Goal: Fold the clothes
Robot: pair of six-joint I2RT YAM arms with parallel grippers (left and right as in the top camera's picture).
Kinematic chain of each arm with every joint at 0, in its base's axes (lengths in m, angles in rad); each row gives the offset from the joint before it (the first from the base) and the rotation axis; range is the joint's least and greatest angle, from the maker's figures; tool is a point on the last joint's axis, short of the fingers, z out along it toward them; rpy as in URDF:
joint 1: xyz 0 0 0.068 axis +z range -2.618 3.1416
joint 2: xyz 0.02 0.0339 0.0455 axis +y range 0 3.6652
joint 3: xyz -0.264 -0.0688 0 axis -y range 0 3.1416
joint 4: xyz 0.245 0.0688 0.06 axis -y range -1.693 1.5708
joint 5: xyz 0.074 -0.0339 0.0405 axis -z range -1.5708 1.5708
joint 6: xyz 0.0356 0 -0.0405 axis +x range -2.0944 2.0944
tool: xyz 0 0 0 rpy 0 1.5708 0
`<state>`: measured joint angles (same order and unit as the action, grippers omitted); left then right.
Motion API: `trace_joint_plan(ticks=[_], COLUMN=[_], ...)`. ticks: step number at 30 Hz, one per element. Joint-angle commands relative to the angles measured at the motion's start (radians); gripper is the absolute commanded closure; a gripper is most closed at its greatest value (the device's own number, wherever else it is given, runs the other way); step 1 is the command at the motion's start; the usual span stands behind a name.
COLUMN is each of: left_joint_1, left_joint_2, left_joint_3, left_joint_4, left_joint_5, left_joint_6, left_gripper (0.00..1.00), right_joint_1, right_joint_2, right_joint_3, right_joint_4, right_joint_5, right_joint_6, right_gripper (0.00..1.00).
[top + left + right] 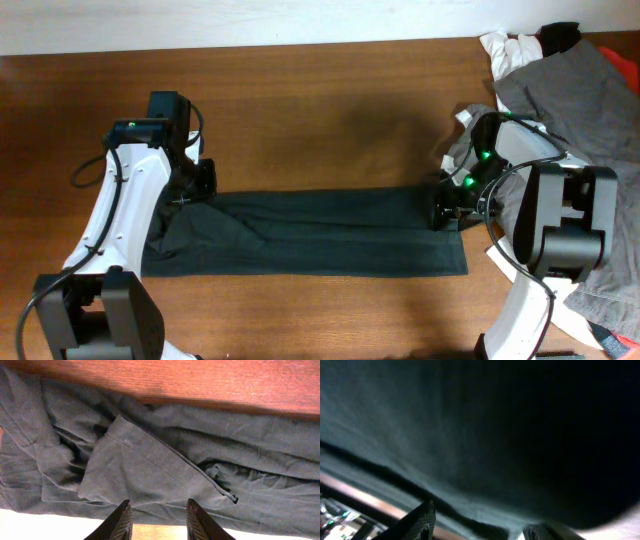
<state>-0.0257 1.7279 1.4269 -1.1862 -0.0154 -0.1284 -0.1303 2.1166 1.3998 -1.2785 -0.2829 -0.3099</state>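
Fabric of the black short-sleeved soft T-shirt (310, 235) lay folded in a long band across your brown wooden table (330, 110). Your left pincer (157, 510) stood spread over its rumpled left end; your right pincer (479, 520) stood spread close over the right end.

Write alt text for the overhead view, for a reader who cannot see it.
A black T-shirt, folded into a long narrow band, lies across a brown wooden table. The left gripper is at its left end and the right gripper at its right end, both open. Grey garments are piled at the table's right edge.
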Motion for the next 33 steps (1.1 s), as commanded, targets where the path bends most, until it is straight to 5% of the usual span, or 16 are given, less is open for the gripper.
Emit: trace_joint_plan(ticks=[1, 5, 14, 20, 27, 33], left_joint_1=[0.003, 0.003, 0.003, 0.003, 0.018, 0.103], left_joint_2=[-0.001, -0.001, -0.001, -0.001, -0.001, -0.001], left_joint_3=[0.005, 0.005, 0.005, 0.005, 0.005, 0.005], left_joint_4=[-0.001, 0.0, 0.0, -0.001, -0.001, 0.0], left_joint_5=[-0.006, -0.006, -0.007, -0.056, -0.166, -0.163], left_joint_6=[-0.003, -0.003, -0.003, -0.003, -0.024, -0.072], left_gripper=[0.65, 0.65, 0.64, 0.64, 0.64, 0.63], right_joint_1=[0.006, 0.008, 0.045, 0.044, 0.023, 0.076], right_joint_2=[-0.021, -0.021, -0.021, -0.037, -0.118, -0.127], right_joint_3=[-0.078, -0.117, -0.117, -0.072, 0.17, 0.323], right_joint_4=[0.108, 0.175, 0.171, 0.153, -0.018, -0.143], right_joint_5=[-0.024, -0.055, -0.162, -0.089, 0.184, 0.213], right_joint_6=[0.031, 0.056, 0.053, 0.099, 0.222, 0.228], right_gripper=[0.41, 0.51, 0.96, 0.96, 0.96, 0.96])
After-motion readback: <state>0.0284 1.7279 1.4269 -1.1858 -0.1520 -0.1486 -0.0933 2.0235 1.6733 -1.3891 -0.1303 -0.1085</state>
